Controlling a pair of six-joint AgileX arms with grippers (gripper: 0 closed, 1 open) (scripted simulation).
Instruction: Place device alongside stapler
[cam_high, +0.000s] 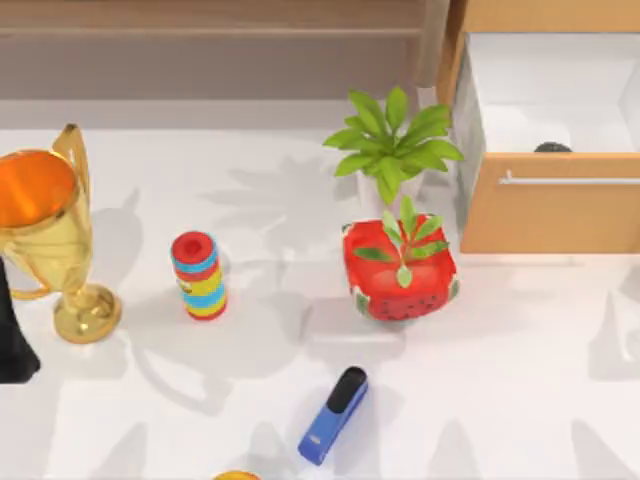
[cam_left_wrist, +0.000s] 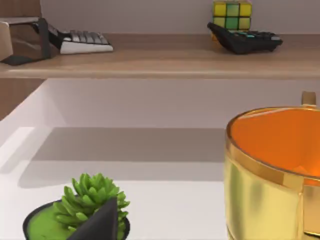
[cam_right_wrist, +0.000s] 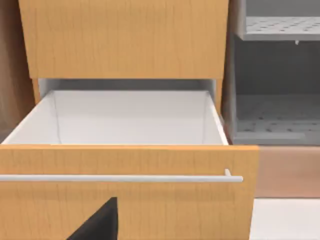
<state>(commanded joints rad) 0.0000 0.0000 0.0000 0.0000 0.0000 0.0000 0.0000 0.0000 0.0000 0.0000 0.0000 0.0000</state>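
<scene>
The blue stapler (cam_high: 334, 416) with its black top end lies flat near the table's front edge, slightly left of the middle, pointing diagonally. The device (cam_high: 552, 148) is a dark rounded shape inside the open wooden drawer (cam_high: 550, 215) at the back right, mostly hidden behind the drawer front. My left arm (cam_high: 12, 335) is parked at the table's left edge, beside the trophy, and a dark part of its gripper (cam_left_wrist: 100, 222) shows in the left wrist view. My right gripper (cam_right_wrist: 100, 220) faces the drawer front (cam_right_wrist: 125, 195) from close by.
A gold trophy (cam_high: 45, 235) stands far left, with a striped cylinder (cam_high: 198, 275) to its right. A leafy plant (cam_high: 395, 145) and a red potted plant (cam_high: 400, 270) stand mid-table. A small succulent (cam_left_wrist: 85, 207) sits near the left gripper. Something orange (cam_high: 236, 476) peeks in at the front edge.
</scene>
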